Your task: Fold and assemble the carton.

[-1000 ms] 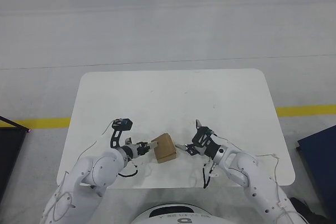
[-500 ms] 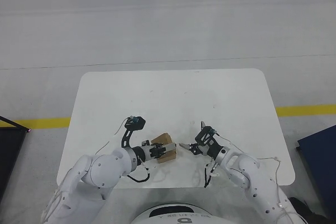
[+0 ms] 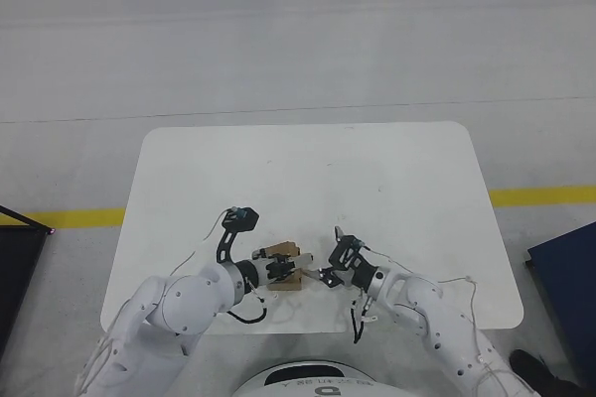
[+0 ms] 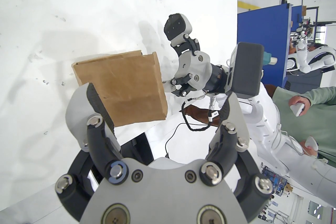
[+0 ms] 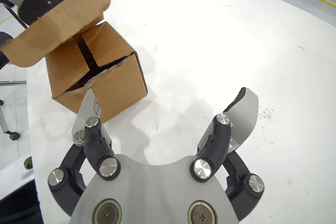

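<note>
Left tool (image 4: 168, 78): fingers spread wide, nothing clamped; one black pad (image 5: 44, 0) lies on the upper face of the raised outer flap (image 5: 60, 25) of the brown cardboard carton (image 5: 118, 83), the other finger is well off to the side. The carton sits near the front edge of the white rounded bench (image 3: 377, 179), a bit left of centre, between the two tools. Right tool (image 5: 166, 92): also spread wide, empty; one fingertip (image 5: 88, 101) touches the ragged rim of the carton's open end, the other hangs over bare bench

Progress, judged: roughly midway. Done: the body is squared up into a box, walls standing, and two inner flaps (image 5: 102, 46) are folded in over the opening with a dark gap between them. Left: the raised outer flap needs pushing down over them, any opposite outer flap too (can't make one out), then tucking shut. The far end is hidden, cannot tell if it is closed

Pointing: the open end faces up and tips toward the right tool; the opposite end rests on the bench. Long axis is hard to call, the box looks near cubic; in the top view its outline runs slightly longer across the line between the tools
</note>
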`<state>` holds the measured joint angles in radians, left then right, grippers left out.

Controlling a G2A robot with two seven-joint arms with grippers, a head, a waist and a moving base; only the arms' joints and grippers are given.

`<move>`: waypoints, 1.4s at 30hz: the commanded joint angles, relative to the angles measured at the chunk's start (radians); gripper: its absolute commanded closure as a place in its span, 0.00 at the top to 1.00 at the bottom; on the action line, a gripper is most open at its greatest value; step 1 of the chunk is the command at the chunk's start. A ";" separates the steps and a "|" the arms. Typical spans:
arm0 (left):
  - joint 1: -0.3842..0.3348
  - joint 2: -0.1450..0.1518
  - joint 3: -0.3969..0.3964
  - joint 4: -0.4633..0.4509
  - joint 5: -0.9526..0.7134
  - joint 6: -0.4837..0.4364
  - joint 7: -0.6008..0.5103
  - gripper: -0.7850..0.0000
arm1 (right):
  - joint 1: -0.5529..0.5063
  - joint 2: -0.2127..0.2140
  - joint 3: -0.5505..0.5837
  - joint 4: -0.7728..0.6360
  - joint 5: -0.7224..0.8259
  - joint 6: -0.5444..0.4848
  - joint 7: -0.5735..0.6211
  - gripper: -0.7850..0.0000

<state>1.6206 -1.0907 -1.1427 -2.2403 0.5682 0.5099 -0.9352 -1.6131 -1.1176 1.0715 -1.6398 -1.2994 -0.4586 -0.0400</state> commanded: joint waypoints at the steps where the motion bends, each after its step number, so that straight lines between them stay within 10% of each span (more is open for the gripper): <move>1: 0.005 0.002 0.011 -0.011 0.039 0.010 -0.002 1.00 | -0.005 0.002 0.015 0.000 0.000 0.020 -0.008 1.00; 11: -0.040 0.010 0.121 -0.039 0.299 0.025 -0.096 1.00 | -0.060 0.020 0.124 -0.026 0.033 0.034 -0.033 1.00; 13: -0.057 0.009 0.141 -0.037 0.338 0.030 -0.116 0.89 | -0.065 0.021 0.129 -0.030 0.035 0.033 -0.032 1.00; 15: -0.076 0.007 0.163 -0.031 0.373 0.031 -0.139 0.51 | -0.067 0.021 0.130 -0.032 0.035 0.034 -0.031 1.00; 28: -0.138 -0.010 0.255 0.013 0.525 0.070 -0.203 0.42 | -0.060 0.019 0.118 -0.038 0.034 0.037 -0.030 1.00; 32: -0.138 -0.012 0.265 0.002 0.570 0.077 -0.213 0.53 | -0.059 0.019 0.118 -0.038 0.033 0.036 -0.032 1.00; 33: -0.136 -0.013 0.267 -0.006 0.575 0.080 -0.221 0.80 | -0.059 0.019 0.118 -0.038 0.032 0.035 -0.031 1.00; 35: -0.134 -0.015 0.272 -0.019 0.583 0.081 -0.234 1.00 | -0.059 0.019 0.118 -0.039 0.032 0.034 -0.030 1.00; 42: -0.140 -0.028 0.295 -0.049 0.624 0.133 -0.233 1.00 | -0.060 0.019 0.116 -0.043 0.030 0.033 -0.023 1.00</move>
<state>1.4830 -1.1172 -0.8496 -2.2885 1.1826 0.6347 -1.1780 -1.6728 -1.0982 1.1879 -1.6824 -1.2699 -0.4256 -0.0640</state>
